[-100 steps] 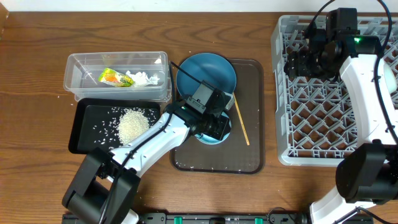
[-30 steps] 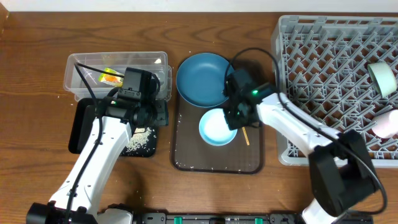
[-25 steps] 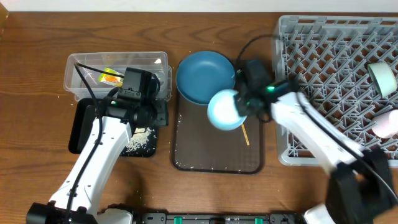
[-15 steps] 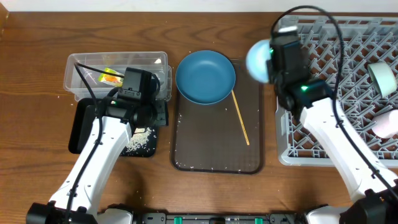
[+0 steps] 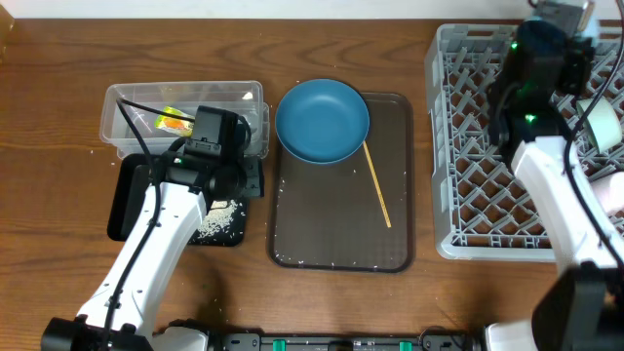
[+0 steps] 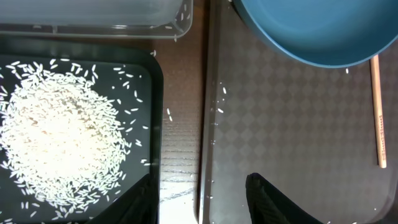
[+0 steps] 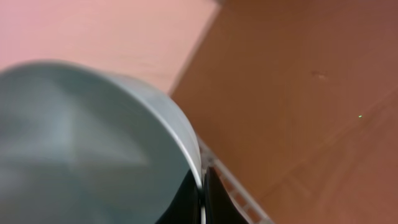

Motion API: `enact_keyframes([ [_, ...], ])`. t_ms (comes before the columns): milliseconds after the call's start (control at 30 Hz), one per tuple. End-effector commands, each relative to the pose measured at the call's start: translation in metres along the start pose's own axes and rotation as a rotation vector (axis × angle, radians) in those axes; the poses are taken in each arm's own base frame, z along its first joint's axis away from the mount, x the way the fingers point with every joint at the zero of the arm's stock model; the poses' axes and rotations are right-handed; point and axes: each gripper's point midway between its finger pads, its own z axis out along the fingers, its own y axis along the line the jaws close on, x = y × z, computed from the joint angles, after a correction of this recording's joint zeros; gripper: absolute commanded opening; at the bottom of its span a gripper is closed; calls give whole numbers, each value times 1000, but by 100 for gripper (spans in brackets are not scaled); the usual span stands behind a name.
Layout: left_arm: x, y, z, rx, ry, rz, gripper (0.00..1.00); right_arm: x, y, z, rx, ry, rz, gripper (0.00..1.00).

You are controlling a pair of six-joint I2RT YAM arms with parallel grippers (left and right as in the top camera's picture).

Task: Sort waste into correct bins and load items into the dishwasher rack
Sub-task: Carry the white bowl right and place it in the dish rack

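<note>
Wood-grain table | brown tray centre | grey rack alongside

a clear tub at the left held a yellow-orange wrapper. just in front of it, a black tray carried a heap of white rice with stray grains around it. the blue plate sat upright on the brown tray, and the wooden stick lay beside it. at the grey rack's far edge, the right tool pinched the white bowl by its rim. a mint bowl and a pinkish cup lay in the rack.
</note>
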Motion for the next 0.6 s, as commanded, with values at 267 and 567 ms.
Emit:
enact_keyframes([
  [267, -7, 0, -6, -3, -26, 8, 48, 67, 14, 60, 238, 148, -399, 1],
  [567, -7, 0, -6, -4, -25, 8, 49, 116, 66, 58, 173, 205, -524, 1],
])
